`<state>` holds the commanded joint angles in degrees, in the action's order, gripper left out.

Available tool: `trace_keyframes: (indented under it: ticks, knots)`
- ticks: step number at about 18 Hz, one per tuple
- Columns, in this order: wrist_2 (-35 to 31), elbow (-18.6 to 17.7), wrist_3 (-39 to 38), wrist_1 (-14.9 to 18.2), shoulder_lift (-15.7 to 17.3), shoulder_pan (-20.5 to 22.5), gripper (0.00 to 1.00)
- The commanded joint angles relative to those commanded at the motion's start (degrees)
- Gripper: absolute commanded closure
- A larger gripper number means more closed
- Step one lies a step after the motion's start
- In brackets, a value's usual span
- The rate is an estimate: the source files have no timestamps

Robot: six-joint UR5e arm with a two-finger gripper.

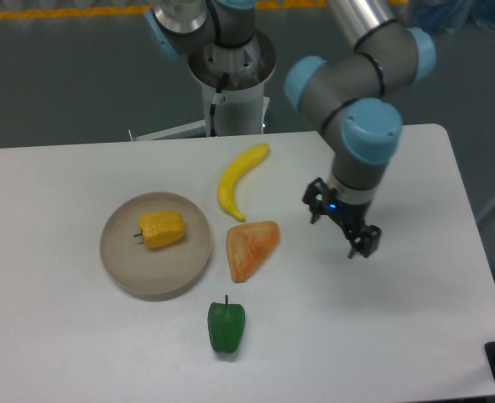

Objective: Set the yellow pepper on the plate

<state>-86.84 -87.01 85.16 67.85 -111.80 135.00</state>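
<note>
So the yellow pepper (162,229) is lying in the plate (122,269), stem pointing away from the hand (341,227). It sits well off toward the hand's far side, past the orange wedge (250,248). The hand looks spread and carries nothing, I think.

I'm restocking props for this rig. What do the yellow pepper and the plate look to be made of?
Yellow pepper: likely moulded plastic or foam, since its colour is even and it shows no gloss. It is a toy, not real produce.
Plate: matte beige-tan, with no glare on the rim, so possibly plastic or wood composite. The picture cannot settle which.
</note>
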Motion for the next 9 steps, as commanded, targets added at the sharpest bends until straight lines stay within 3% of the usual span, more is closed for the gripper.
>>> trace_keyframes:
  ticks: [9]
  knots:
    - [-0.09,0.09,1.68,-0.09,-0.35,0.62,0.0]
